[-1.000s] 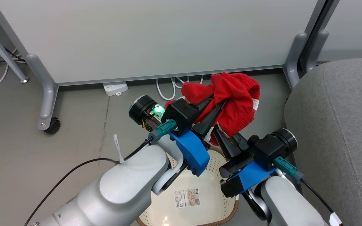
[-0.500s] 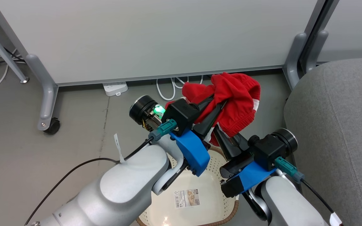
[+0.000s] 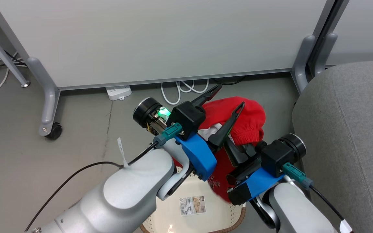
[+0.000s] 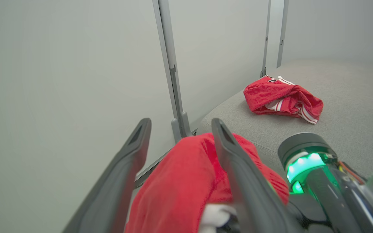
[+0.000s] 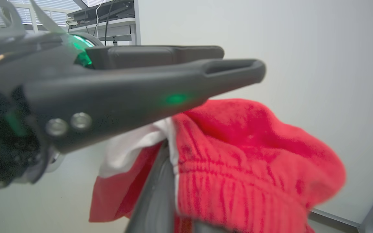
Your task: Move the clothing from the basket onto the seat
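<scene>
We log left gripper splayed wide, red shorts lying between its fingers | right gripper clamped on them | garments: two (other red garment on grey seat, 2 o'clock) | basket: one

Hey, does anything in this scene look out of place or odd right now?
Yes. One red garment hangs bunched from the shut right gripper, above the basket and short of the seat, with a loose flap trailing down. The left gripper stands wide open beside it. A second garment lies crumpled on the seat.
</scene>
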Robot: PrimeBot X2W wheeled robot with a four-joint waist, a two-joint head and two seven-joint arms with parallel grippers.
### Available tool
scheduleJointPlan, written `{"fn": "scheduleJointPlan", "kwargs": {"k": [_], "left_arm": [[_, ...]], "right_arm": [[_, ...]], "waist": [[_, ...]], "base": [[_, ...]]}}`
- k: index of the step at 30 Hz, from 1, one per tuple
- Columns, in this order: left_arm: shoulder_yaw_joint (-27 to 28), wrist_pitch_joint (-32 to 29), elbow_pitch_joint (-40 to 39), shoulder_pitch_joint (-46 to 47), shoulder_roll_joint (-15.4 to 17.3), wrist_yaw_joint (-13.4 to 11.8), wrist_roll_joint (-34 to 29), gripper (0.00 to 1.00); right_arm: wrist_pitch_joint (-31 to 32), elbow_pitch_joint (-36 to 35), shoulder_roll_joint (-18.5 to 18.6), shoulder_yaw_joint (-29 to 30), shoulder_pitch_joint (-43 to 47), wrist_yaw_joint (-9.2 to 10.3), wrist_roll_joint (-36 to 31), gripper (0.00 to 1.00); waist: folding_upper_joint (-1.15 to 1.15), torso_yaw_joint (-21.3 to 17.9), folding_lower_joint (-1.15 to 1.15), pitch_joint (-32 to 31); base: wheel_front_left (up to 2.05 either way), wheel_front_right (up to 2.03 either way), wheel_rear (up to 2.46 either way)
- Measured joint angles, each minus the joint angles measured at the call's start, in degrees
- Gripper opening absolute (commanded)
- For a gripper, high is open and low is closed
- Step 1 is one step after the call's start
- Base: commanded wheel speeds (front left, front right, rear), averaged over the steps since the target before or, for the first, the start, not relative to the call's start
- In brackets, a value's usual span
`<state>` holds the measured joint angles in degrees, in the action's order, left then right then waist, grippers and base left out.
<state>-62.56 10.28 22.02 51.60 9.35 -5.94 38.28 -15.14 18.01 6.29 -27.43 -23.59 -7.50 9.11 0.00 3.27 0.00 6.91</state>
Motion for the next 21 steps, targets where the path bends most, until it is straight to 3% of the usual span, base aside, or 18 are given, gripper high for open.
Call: {"fn": "scheduleJointPlan", "kwargs": {"k": [12,21], "left_arm": [[-0.4,0.2,-0.1,0.2,0.5,-0.5,0.0,1.0],[-0.7,-0.1,-0.9,1.0,0.7,-1.0,-0.1,1.0]], "right_arm": [[0.0,0.0,0.2,0.5,0.4,0.0,0.0,0.0],[0.0,-0.5,0.2,4.6,0.5,0.0,0.0,0.0]], "waist": [[0.0,-0.6,0.0,0.2],[0.0,-2.1,0.0,1.6]], "base": [[0.0,0.0,0.0],[0.0,0.0,0.0]]}}
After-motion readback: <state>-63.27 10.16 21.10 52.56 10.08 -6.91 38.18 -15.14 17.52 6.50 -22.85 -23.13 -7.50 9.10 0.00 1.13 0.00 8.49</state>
